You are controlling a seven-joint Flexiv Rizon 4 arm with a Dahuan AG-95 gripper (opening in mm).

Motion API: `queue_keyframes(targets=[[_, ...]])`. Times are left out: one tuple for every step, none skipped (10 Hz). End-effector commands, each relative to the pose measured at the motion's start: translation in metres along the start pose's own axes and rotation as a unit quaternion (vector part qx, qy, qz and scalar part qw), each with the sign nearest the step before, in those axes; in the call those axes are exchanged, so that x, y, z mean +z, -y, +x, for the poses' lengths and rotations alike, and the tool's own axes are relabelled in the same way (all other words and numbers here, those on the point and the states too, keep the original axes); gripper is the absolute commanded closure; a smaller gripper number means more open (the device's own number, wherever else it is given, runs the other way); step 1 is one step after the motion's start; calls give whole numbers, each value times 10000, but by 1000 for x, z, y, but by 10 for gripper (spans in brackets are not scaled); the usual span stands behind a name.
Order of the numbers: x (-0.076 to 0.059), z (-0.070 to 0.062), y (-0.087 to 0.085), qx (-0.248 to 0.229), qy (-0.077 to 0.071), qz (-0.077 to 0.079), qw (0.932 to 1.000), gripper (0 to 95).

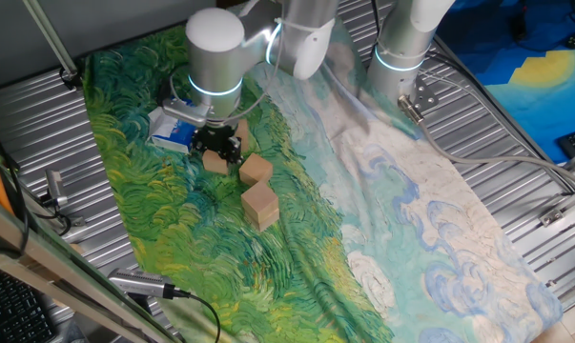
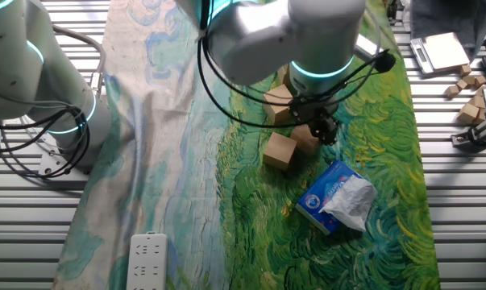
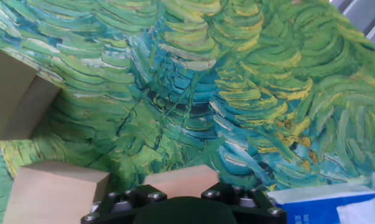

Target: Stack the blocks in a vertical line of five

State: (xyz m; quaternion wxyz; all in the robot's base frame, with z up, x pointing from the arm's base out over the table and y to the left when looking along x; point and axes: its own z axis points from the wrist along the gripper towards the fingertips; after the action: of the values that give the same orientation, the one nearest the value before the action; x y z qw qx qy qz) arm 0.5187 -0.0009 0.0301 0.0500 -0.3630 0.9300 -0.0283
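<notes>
Where the green swirls of the painted cloth (image 1: 297,238) are thickest, the gripper (image 1: 217,151) is low over the tabletop, its black fingers closed on a block (image 1: 215,163) that sits between them. In the hand view the tan top of that held block (image 3: 181,182) shows just above the black gripper body (image 3: 184,208), pinched from both sides. Whether the block rests on the cloth or is lifted a little clear of it cannot be told.

Just beside the held block, toward the middle of the cloth, lies a second block (image 1: 256,171), close to it but with no clear contact showing. A third block (image 1: 260,205) stands a little further on, nearer the cloth's front edge in the one fixed view and slightly turned. In the other fixed view two more tan blocks appear: one (image 2: 279,96) partly hidden behind the arm's wrist and cables, another (image 2: 280,151) in the open on the green cloth; a fifth cannot be made out for certain. One of the blocks lies on top of another.

The blue-and-white packet (image 2: 335,197) lies near the gripper on the cloth's green side, crumpled at one end; a corner of it (image 3: 336,205) enters the hand view at the lower right. Beyond the cloth's edge, on the ribbed metal tabletop (image 2: 452,201), a few more wooden pieces (image 2: 472,101) sit near the far corner, and a white power strip (image 2: 147,259) lies on the pale end of the cloth.
</notes>
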Motion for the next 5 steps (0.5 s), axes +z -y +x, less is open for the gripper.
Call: queue_keyframes(targets=[[0, -1, -1, -41, 33, -106, 9999, 950], [-3, -1, -1, 18, -15, -262, 9997, 950], [-12, -1, -2, 126, -54, -487, 9987, 950], [-23, -2, -3, 158, -116, -557, 9983, 950], [-32, -5, -4, 282, -196, -609, 9976, 950]])
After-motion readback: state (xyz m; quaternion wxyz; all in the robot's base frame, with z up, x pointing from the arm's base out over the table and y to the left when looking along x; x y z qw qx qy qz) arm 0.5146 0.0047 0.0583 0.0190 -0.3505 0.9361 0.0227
